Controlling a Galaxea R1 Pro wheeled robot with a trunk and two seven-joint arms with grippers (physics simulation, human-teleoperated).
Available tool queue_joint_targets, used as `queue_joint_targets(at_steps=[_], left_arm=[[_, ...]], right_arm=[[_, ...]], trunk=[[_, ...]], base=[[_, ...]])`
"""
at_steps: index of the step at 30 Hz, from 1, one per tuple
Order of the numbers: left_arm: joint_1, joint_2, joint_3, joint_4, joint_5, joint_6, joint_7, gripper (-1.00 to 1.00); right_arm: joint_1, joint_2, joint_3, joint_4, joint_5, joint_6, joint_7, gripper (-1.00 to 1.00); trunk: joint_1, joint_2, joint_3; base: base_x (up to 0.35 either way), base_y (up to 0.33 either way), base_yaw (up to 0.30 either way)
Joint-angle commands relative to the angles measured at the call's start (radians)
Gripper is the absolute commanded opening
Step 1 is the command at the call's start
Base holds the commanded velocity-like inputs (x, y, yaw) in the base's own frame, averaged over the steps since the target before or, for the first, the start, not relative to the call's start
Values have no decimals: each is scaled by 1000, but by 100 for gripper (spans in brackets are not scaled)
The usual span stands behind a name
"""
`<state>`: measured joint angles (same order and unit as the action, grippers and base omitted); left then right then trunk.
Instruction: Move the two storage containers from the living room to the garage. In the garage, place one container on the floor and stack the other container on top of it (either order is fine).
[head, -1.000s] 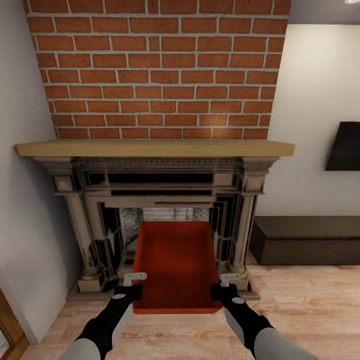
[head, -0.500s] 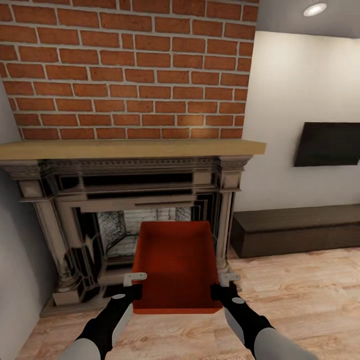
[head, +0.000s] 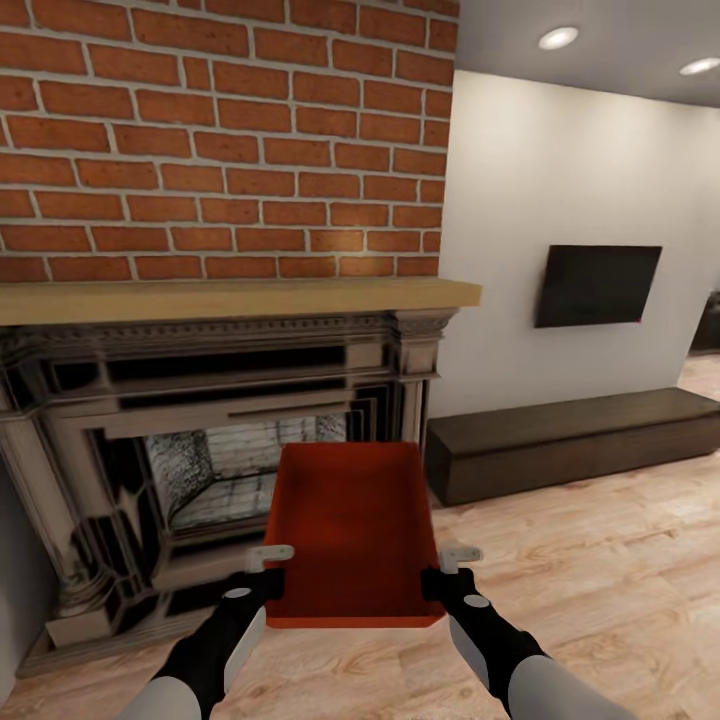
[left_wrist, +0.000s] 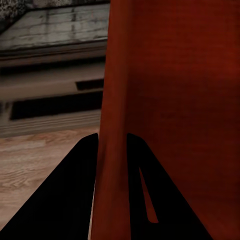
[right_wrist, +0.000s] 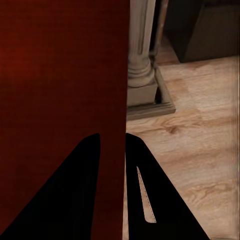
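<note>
I hold one red-orange storage container off the floor in front of me, open top up. My left gripper is shut on its left wall, and my right gripper is shut on its right wall. In each wrist view the two dark fingers straddle the thin red wall. I am in the living room, on its light wood-plank floor.
The red brick fireplace with its dark surround and wooden mantel stands close ahead on the left. A long dark low bench runs along the right wall under a black TV. Open plank floor stretches to the right.
The whole view has swung to the right: the fireplace slid left and the TV and bench came further in. The container and both grippers keep the same place before me.
</note>
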<state>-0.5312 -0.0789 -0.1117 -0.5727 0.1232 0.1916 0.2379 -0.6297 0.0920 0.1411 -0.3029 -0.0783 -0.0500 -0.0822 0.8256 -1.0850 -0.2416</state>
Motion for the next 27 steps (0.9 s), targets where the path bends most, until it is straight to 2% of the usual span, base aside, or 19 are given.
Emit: queue_joint_targets(at_steps=[1, 27], left_arm=[[-1, 2, 20, -6, -4, -19, 15, -100], [-1, 2, 20, -6, -4, -19, 15, -100]], right_arm=[[-1, -13, 0, 4, -15, -4, -7, -100], [-1, -13, 0, 4, -15, -4, -7, -100]], trunk=[[0, -1, -1], [0, -1, -1]], base=[[0, 0, -261], [0, 0, -261]])
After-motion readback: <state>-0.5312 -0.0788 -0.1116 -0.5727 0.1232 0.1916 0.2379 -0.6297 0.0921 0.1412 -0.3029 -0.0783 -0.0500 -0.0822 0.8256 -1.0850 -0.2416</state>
